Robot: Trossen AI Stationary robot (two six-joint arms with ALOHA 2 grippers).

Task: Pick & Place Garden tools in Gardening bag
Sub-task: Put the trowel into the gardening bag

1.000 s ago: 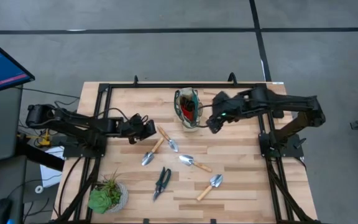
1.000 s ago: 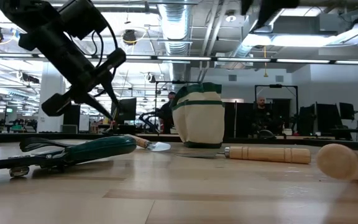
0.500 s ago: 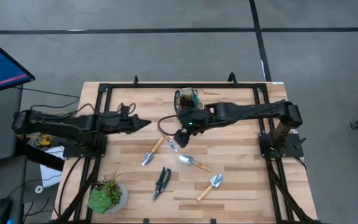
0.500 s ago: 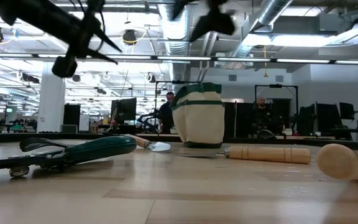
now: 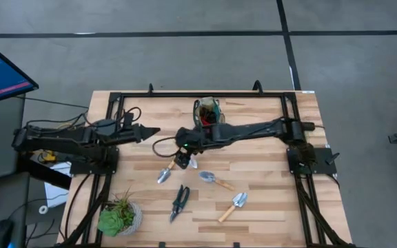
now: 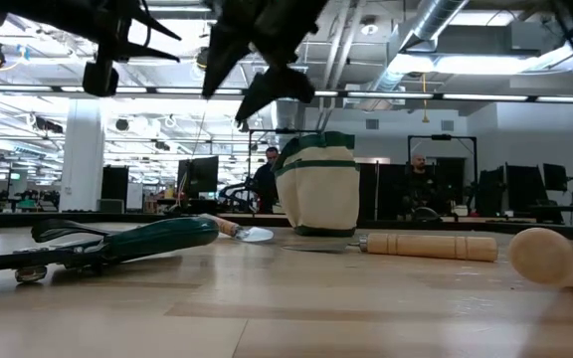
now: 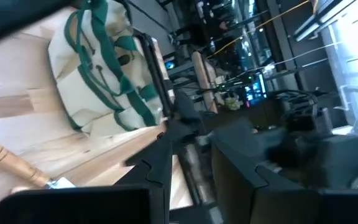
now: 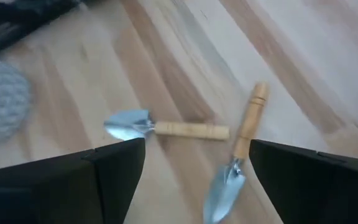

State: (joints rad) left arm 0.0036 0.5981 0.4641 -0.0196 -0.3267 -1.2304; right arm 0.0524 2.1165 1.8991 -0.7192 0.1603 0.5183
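Your right gripper (image 5: 182,160) hung with its fingers spread wide, empty, just above two trowels (image 8: 168,129) on the tabletop (image 5: 267,200), touching neither. Nearer the front lay the shears (image 5: 178,202) and two more trowels. Your left gripper (image 5: 149,131) waited nearly closed, empty. Farthest stood the bag (image 5: 208,118).

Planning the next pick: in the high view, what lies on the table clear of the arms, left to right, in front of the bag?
potted plant → left trowel → pruning shears → middle trowel → right trowel
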